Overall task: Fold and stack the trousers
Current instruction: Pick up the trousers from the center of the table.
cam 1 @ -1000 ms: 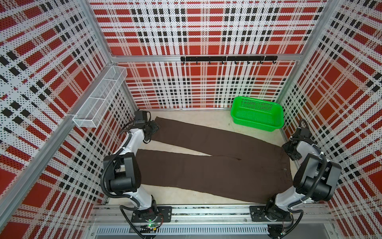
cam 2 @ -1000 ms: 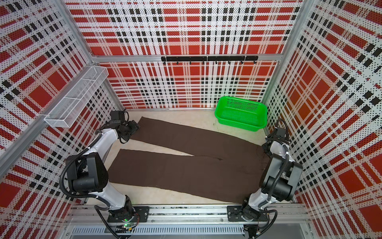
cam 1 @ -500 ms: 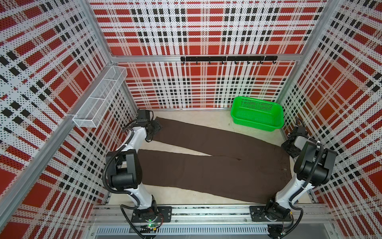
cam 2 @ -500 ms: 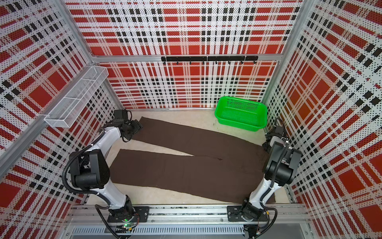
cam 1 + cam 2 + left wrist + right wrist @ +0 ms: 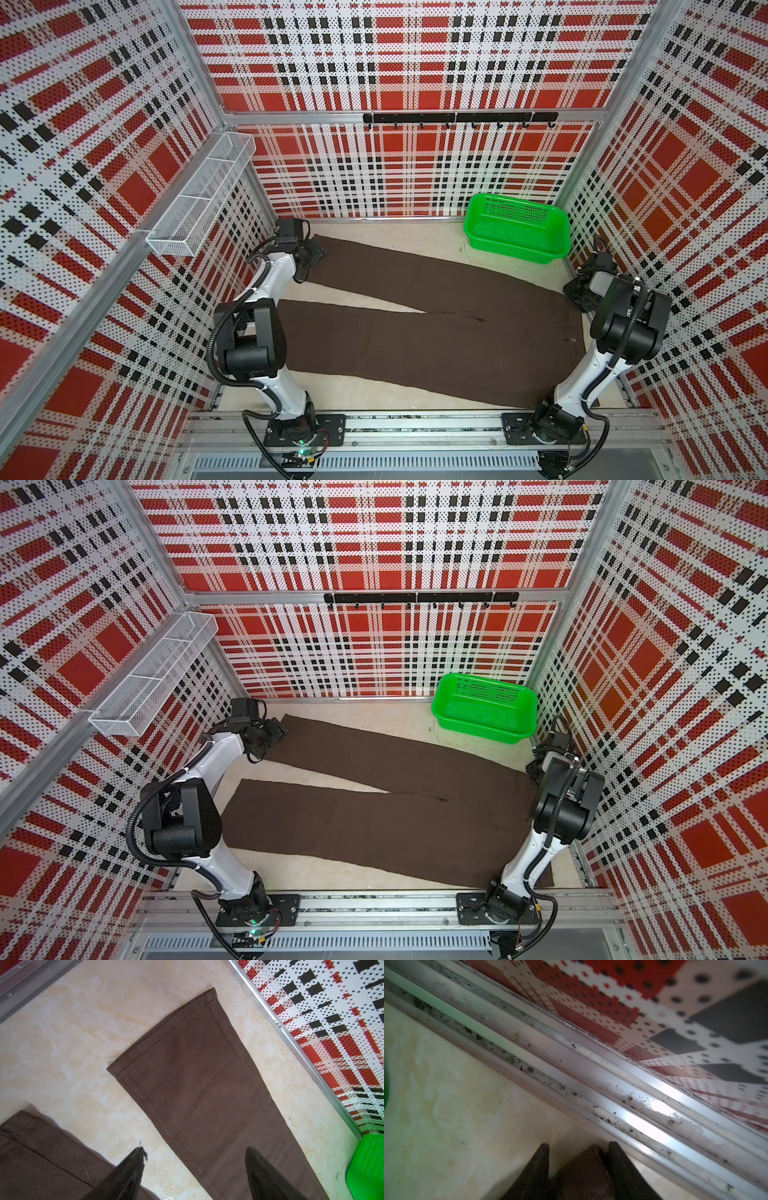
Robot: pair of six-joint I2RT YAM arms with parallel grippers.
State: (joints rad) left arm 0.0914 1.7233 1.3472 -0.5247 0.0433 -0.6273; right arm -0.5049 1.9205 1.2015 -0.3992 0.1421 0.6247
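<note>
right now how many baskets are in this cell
2: a green perforated plastic basket on the floor in the far right corner, beyond the dark brown fabric trousers, and a white wire-mesh basket mounted on the left wall. Nothing seems to hide another.

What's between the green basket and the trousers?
Just a bare strip of beige floor separates green basket from trousers; clear in both top views.

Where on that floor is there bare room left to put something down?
Bare floor: the back strip between wall, far leg and basket; the wedge between both legs by the left arm; the front strip between trousers and rail. Crowded: waist, right arm, basket.
</note>
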